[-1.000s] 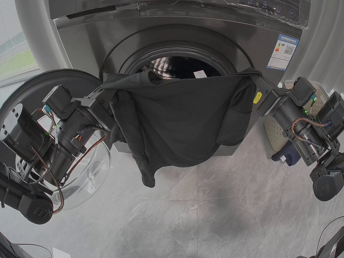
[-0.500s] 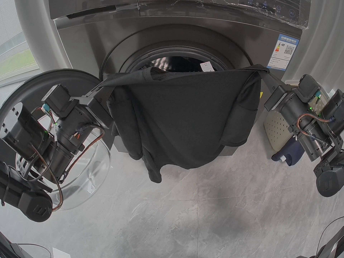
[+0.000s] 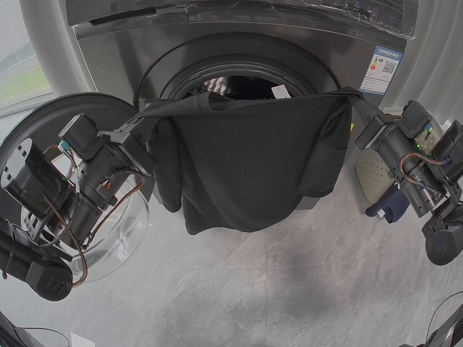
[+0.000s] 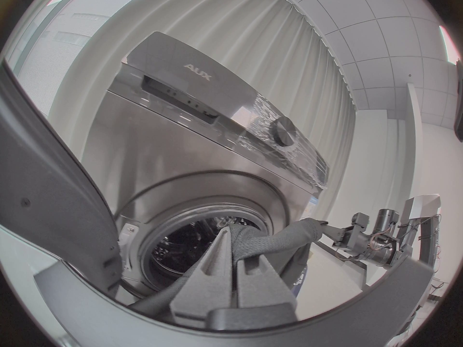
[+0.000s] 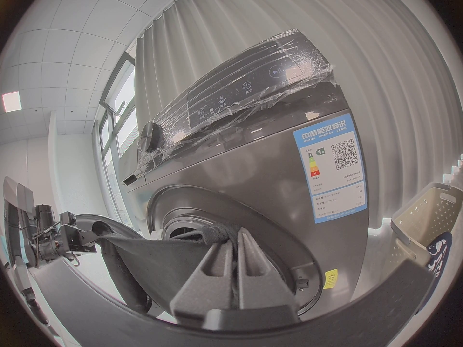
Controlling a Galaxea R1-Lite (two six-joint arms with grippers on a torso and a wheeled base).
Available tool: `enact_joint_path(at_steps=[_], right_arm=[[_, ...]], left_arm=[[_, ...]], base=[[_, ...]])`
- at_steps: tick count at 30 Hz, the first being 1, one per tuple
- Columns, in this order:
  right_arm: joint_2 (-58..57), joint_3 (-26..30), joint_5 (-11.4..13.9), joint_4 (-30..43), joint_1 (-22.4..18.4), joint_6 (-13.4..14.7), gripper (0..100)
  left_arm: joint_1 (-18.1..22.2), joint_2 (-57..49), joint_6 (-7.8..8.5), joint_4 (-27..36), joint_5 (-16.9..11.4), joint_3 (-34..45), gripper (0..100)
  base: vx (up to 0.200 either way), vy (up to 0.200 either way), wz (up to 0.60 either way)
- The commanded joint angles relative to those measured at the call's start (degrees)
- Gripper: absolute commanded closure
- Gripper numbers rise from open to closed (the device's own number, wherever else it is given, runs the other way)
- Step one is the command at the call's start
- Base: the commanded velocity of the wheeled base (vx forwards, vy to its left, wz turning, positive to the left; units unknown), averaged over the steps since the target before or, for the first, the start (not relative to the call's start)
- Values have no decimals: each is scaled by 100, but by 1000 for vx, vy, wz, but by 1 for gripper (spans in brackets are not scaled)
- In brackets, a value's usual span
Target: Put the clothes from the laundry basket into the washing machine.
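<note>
At the left of the scene, the round door (image 3: 53, 116) of the washing machine (image 3: 231, 39) is swung fully open. Just right of it, the left gripper (image 3: 143, 116) is held at the height of the drum opening (image 3: 231, 85), and its fingers (image 4: 212, 275) are closed on one shoulder of the black shirt (image 3: 251, 160). The shirt is stretched between both arms like a curtain in front of the opening, so that the lower part of the opening is covered. Its top edge is drawn taut, and its body and sleeves hang free above the floor (image 3: 241, 285) without touching it. At the other shoulder, the fingers (image 5: 260, 280) of the right gripper (image 3: 356, 101) are likewise clamped on the cloth. At the far right, the laundry basket (image 3: 374, 169) is stood beside the machine, with a dark blue garment (image 3: 386, 207) against its near side.

The shirt is judged light, limp and not fragile. No shape is kept by it, so the hanging part can be expected to trail and may catch on the rim. The shoulders are judged the soundest places for a hold, and both are already taken.
</note>
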Motion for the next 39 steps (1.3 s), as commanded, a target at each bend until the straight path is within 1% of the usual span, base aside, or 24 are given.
enact_joint_path(at_steps=[1, 2, 3, 4, 7, 8, 14, 15, 16, 20, 22, 27, 30, 33, 35, 36, 37, 38, 39], right_arm=[[63, 119, -14, 6, 179, 20, 100], [63, 119, -14, 6, 179, 20, 100], [204, 242, -23, 67, 443, 37, 100], [379, 321, -49, 76, 557, 55, 100], [784, 391, -58, 6, 689, 55, 100], [1083, 356, -41, -3, 812, 46, 100], [1786, 101, -5, -12, 1216, 11, 100], [1795, 101, -5, -12, 1225, 11, 100], [1953, 92, -5, -38, 1357, 2, 0], [2243, 127, -5, -47, 1612, -7, 0], [2392, 171, -5, -38, 1656, -16, 0], [2638, 163, 3, -29, 1647, -59, 0], [2893, 40, 12, -12, 1594, -77, 0], [3183, -171, 47, -38, 1541, -139, 0], [3350, -417, 47, -56, 1489, -130, 0], [3368, -435, 47, -56, 1480, -130, 0], [3526, -708, 47, -56, 1418, -130, 0], [3544, -725, 47, -56, 1418, -130, 0], [3631, -998, 47, -56, 1357, -130, 0]], left_arm=[[-405, 119, 5, -3, -26, -61, 100], [-405, 119, 5, -3, -26, -61, 100], [-581, 242, 14, -3, -35, -157, 100], [-625, 330, 14, -12, -87, -236, 100], [-633, 462, 14, -12, -193, -342, 100], [-660, 515, 14, -12, -210, -403, 100], [-660, 418, 5, -12, -219, -430, 100], [-660, 409, 14, -12, -219, -430, 100], [-669, 330, 14, -12, -228, -430, 100], [-677, 225, 14, -12, -254, -439, 100], [-730, 199, 14, -12, -272, -439, 100], [-827, 111, 14, -12, -272, -430, 100], [-880, 93, 23, -12, -272, -403, 100], [-888, 23, 14, -12, -290, -403, 100], [-906, 23, 23, -12, -281, -395, 100], [-906, 23, 23, -12, -290, -395, 100], [-967, 23, 14, -12, -281, -386, 100], [-967, 23, 14, -12, -281, -386, 100], [-976, 23, 23, -12, -281, -377, 100]], base=[[0, 0, 0], [0, 0, 0], [0, 0, 0], [0, 0, 0], [0, 0, 0], [0, 0, 0], [0, 0, 0], [0, 0, 0], [0, 0, 0], [0, 0, 0], [0, 0, 0], [0, 0, 0], [0, 0, 0], [0, 0, 0], [0, 0, 0], [0, 0, 0], [0, 0, 0], [0, 0, 0], [0, 0, 0]])
